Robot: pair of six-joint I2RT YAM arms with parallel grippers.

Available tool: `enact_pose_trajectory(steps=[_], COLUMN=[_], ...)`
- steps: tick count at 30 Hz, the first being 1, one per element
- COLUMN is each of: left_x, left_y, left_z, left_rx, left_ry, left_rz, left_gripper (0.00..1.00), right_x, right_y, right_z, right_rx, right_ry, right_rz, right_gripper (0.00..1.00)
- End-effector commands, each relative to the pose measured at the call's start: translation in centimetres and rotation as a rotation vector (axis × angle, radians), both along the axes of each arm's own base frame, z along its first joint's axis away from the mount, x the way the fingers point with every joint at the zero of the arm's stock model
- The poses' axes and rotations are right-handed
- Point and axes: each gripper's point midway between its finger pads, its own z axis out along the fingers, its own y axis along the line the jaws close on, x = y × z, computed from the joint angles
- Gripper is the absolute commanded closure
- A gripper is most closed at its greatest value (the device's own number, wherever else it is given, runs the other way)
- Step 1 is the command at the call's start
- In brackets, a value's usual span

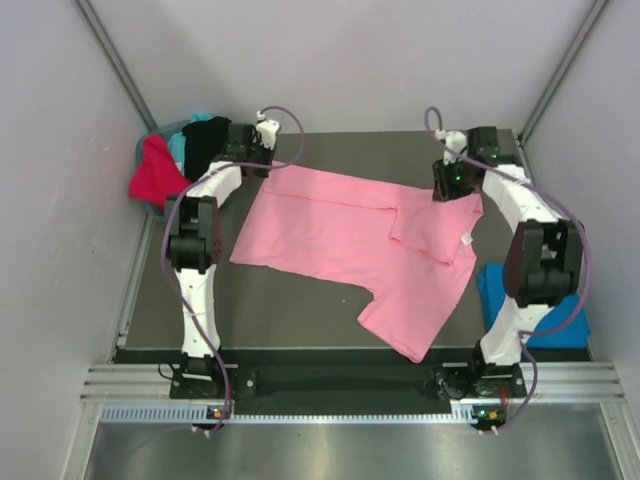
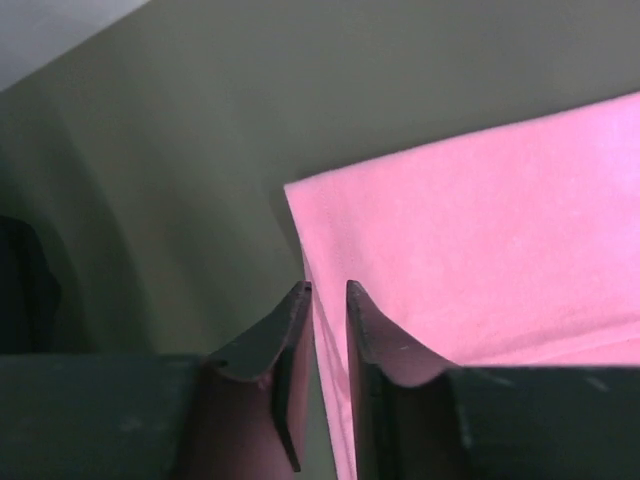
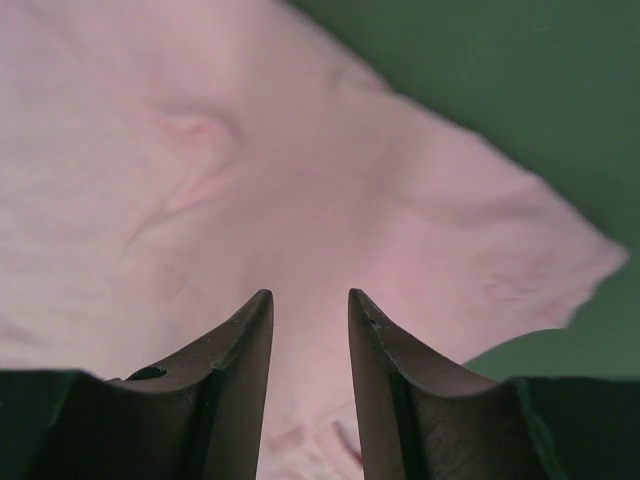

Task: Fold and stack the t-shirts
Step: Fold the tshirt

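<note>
The light pink t-shirt [image 1: 340, 230] lies spread on the dark table, with one flap folded over near its right side and a small white tag [image 1: 466, 240] showing. My left gripper [image 1: 264, 166] is at the shirt's far left corner. In the left wrist view its jaws [image 2: 328, 288] stand narrowly apart, the pink edge [image 2: 480, 260] running loose through the gap with table showing beside it. My right gripper [image 1: 452, 190] hovers over the far right corner. Its jaws [image 3: 310, 295] are open above the pink cloth [image 3: 300, 180], holding nothing.
A folded blue t-shirt [image 1: 495, 290] lies at the table's right edge beside the right arm. Red [image 1: 155, 175], teal [image 1: 178, 145] and black [image 1: 205, 140] t-shirts are heaped at the far left corner. Grey walls close in both sides.
</note>
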Motion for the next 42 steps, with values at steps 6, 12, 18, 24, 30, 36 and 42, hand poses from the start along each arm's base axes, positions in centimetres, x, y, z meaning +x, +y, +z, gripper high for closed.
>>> enact_pose_trajectory(steps=[6, 12, 18, 24, 30, 36, 42], left_x=[1.5, 0.2, -0.4, -0.5, -0.7, -0.5, -0.1], left_y=[0.5, -0.3, -0.3, -0.4, -0.8, -1.3, -1.0], left_z=[3.9, 2.5, 0.5, -1.0, -2.3, -3.2, -4.3], left_rx=[-0.003, -0.055, -0.053, -0.032, -0.004, 0.012, 0.037], left_ry=[-0.059, 0.011, 0.055, 0.077, 0.092, 0.096, 0.096], left_rz=[0.058, 0.053, 0.055, 0.050, 0.039, 0.032, 0.047], left_gripper=[0.47, 0.42, 0.42, 0.43, 0.44, 0.45, 0.48], right_x=[7.9, 9.4, 9.7, 10.0, 10.0, 9.6, 10.7], right_y=[-11.1, -14.5, -15.9, -17.1, -16.9, -15.9, -16.6], right_z=[-0.2, -2.0, -3.6, -5.6, -7.1, -7.8, -7.8], right_rx=[-0.094, -0.120, -0.121, -0.121, -0.100, -0.062, -0.080], right_ry=[-0.092, -0.084, -0.059, -0.030, 0.014, 0.040, 0.016], right_rz=[-0.249, -0.319, -0.342, -0.364, -0.340, -0.301, -0.316], right_gripper=[0.62, 0.60, 0.59, 0.59, 0.71, 1.00, 1.00])
